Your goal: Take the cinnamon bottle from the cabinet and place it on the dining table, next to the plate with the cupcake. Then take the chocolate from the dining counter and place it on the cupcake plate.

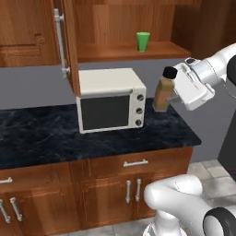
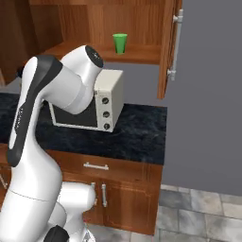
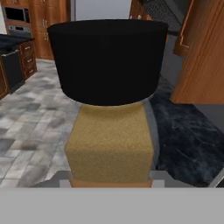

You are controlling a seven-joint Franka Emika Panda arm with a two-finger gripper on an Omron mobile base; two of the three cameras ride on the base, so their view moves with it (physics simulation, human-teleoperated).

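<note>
Carrying step is underway: the jaws (image 1: 169,94) are gripping the small tan-brown cinnamon bottle with black cap (image 1: 163,92), narrowly closed on its body, at right-centre of the left base frame, over the black marbled worktop (image 1: 46,133). Next it is needing transport to the dining table. The reddish-brown open cabinet (image 1: 124,50), upper frame, is holding a green cup (image 1: 143,41).

Fingertips visible on both sides of cinnamon bottle (image 3: 111,153) filling hand view; bottle base cut off at bottom edge. In left base view, far side of bottle (image 1: 162,94) covered by gripper (image 1: 171,97). Cabinet (image 2: 166,47) door top cropped.
</note>
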